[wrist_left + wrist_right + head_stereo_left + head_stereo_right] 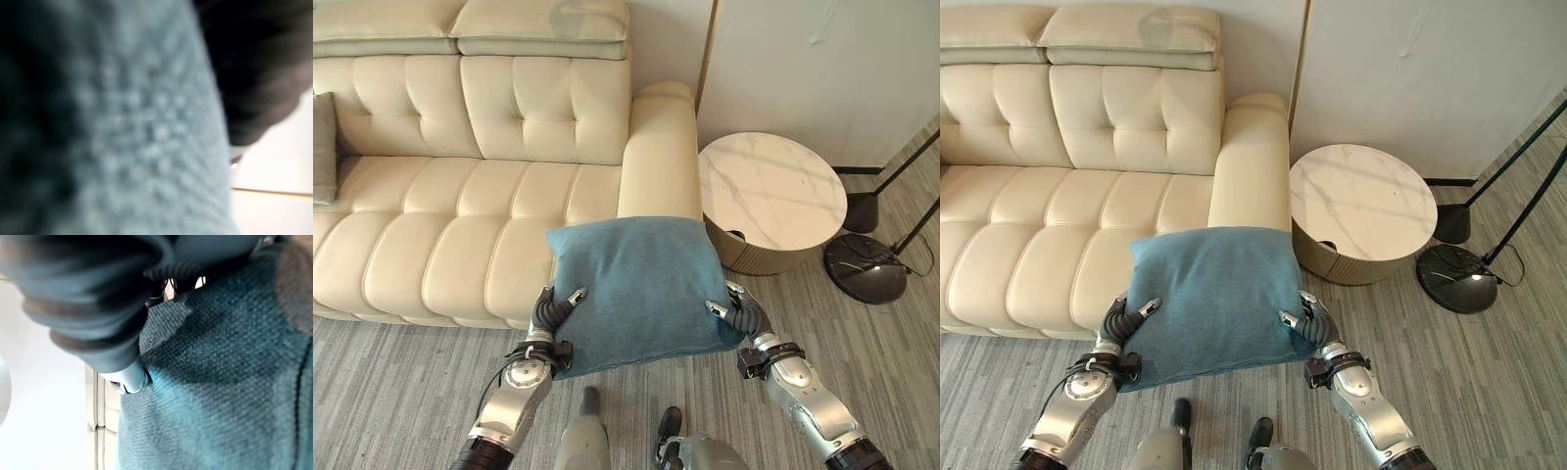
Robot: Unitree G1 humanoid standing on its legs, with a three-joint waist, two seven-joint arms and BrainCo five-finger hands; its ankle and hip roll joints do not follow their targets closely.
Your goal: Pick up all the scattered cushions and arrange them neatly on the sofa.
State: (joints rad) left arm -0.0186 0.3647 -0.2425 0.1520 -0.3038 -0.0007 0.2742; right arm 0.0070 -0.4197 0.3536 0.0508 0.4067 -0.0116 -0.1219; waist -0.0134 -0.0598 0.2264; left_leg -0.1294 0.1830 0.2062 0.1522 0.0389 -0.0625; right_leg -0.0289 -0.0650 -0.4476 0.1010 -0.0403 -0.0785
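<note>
Teal cushion (641, 289) held up before cream sofa (440, 235), overlapping seat's front edge and armrest foot. Left hand (551, 311) pinching left edge, right hand (736, 311) clamping right edge. Seat beyond cushion bare; grey cushion (323, 147) at sofa's far left. Round marble table (769, 191) just right of sofa armrest.

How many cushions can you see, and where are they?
2. A blue cushion is held up between the left robot hand and right robot hand in front of the sofa. A grey cushion sits at the sofa's far left edge. Others may be hidden.
</note>
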